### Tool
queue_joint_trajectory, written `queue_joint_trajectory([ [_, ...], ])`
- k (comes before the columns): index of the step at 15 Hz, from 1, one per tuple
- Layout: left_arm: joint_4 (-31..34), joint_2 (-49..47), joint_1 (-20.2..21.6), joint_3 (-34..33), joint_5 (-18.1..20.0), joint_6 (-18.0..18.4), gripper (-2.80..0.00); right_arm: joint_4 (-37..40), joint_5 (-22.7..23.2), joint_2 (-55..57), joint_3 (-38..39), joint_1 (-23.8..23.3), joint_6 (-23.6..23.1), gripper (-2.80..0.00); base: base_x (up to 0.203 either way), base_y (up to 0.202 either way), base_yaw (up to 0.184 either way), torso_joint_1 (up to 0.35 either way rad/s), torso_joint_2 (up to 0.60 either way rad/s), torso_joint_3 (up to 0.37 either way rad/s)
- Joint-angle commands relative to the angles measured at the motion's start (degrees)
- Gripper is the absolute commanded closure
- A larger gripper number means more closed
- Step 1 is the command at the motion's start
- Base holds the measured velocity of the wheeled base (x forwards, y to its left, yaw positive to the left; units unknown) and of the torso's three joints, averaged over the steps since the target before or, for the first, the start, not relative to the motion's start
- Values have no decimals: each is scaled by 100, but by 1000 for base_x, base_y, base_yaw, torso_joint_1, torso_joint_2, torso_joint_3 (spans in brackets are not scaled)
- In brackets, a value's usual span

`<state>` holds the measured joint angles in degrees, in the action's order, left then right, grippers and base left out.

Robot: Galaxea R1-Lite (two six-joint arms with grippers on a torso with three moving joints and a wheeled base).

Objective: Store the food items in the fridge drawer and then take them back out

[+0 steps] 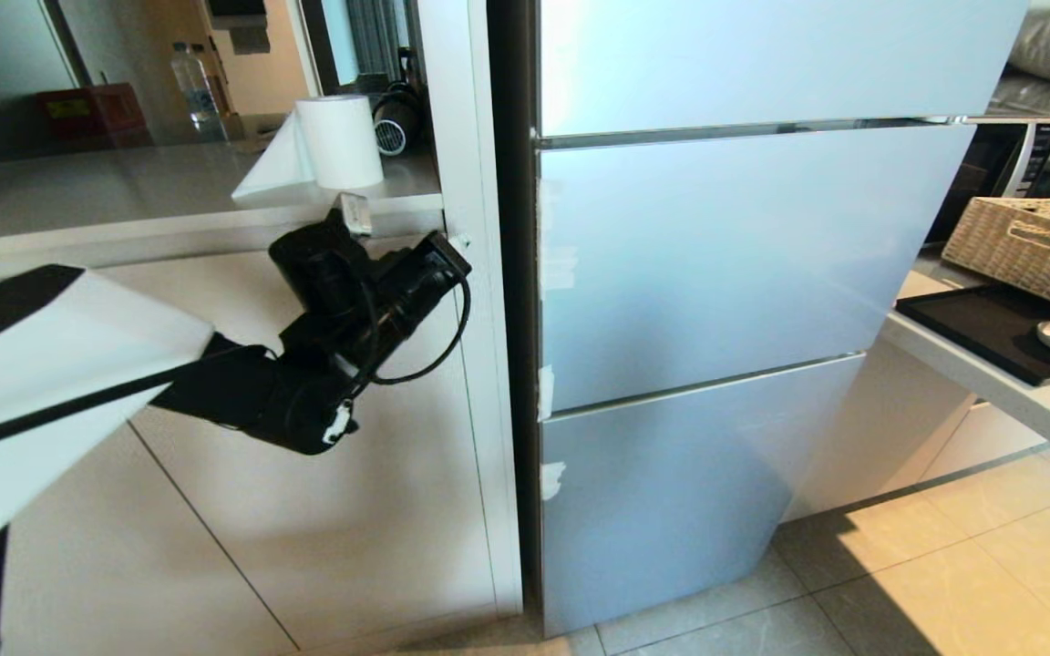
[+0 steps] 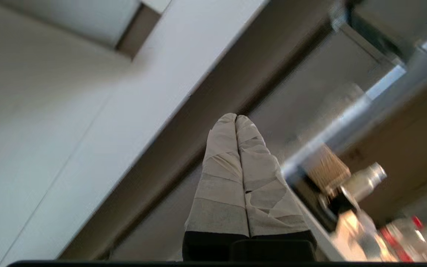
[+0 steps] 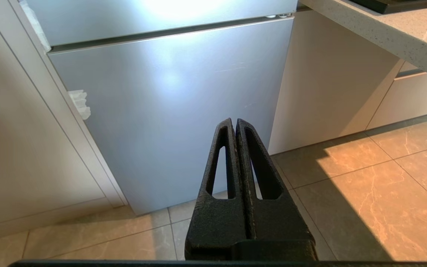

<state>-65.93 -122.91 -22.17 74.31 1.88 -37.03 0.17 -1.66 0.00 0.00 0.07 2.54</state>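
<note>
The grey fridge (image 1: 716,255) stands with all its doors closed, so the fridge drawer is hidden inside. No food items show in any view. My left gripper (image 1: 458,244) is raised beside the fridge's left edge, in front of the white side panel (image 1: 479,364). In the left wrist view its tape-wrapped fingers (image 2: 221,163) are pressed together, and the left gripper (image 2: 235,118) is shut on nothing. My right gripper (image 3: 234,121) hangs low, shut and empty, and points at the fridge's bottom door (image 3: 169,104).
A counter on the left carries a paper roll (image 1: 338,141) and a water bottle (image 1: 190,82). The counter on the right holds a wicker basket (image 1: 1026,241), a black tray (image 1: 981,333) and a microwave (image 1: 1003,164). Tiled floor (image 1: 944,565) lies before the fridge.
</note>
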Motion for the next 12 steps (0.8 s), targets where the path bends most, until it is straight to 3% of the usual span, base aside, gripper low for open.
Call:
queue_joint_trajectory([
  [1,-138,-405,-90,292,-164,-15,0,0,-1,0,0,1,1,0,0,0,0,0,0,0],
  [7,-600,-1010,-308,1015,65,-34,0,0,-1,9,0,1,1,0,0,0,0,0,0,0],
  [12,-591,-1240,-359,1494,66,-19,0,0,-1,0,0,1,1,0,0,0,0,0,0,0],
])
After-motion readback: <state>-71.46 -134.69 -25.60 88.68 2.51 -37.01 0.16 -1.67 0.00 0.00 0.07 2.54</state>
